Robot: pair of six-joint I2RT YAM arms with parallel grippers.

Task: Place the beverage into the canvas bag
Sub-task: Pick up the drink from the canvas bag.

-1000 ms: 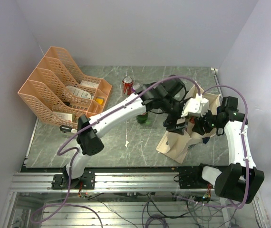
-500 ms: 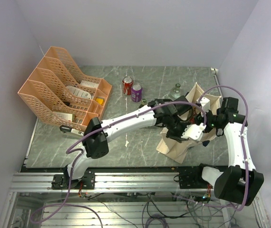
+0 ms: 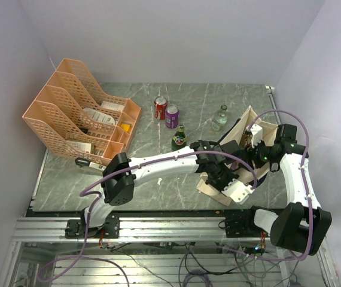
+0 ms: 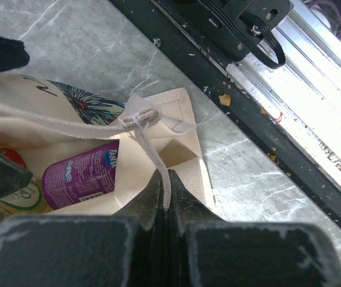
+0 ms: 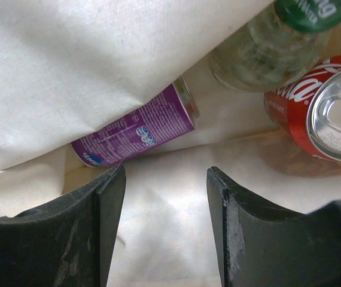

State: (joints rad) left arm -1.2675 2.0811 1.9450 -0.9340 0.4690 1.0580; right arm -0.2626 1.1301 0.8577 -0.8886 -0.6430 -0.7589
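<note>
left end effector pinched tight on white cord of canvas bag | right end effector spread wide, empty, inside bag | bag held 1 purple can, 1 red cola can, 1 green-capped bottle

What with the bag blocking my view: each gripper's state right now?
Left gripper: shut on the white cord of the canvas bag.
Right gripper: open, empty.

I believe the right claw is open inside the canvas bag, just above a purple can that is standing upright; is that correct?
Not quite: the purple can lies tipped on its side, not upright, as the right wrist view shows. The rest holds: the right claw is open inside the canvas bag, just above that can.
</note>
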